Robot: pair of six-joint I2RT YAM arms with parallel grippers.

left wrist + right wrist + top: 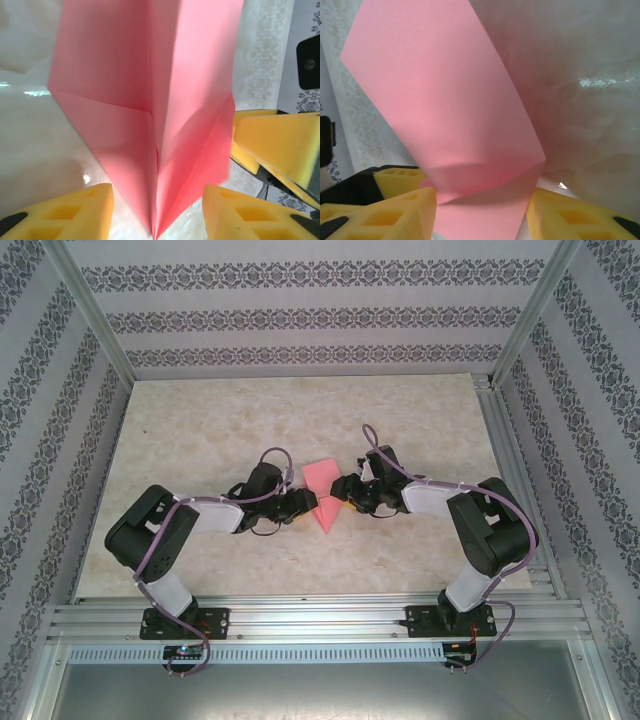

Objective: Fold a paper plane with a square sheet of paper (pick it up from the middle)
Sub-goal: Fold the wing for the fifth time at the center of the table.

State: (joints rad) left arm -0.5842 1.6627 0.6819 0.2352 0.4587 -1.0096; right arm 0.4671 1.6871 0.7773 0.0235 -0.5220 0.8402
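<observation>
Table [200,420]: pale marbled top, glossy in patches. Walls [300,315] papered in grey floral bands enclose the table on three sides. An aluminium rail [320,620] runs along the table's near edge, and slanted posts [90,310] rise from its far corners.

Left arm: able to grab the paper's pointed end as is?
Probably yes. The left gripper is open, with the tip of the paper between its fingers and nothing blocking.

Pink paper [445,100] curves up within the right claw [481,200].

One part-folded paper plane [322,495], two arms [180,530] [470,515]
</observation>
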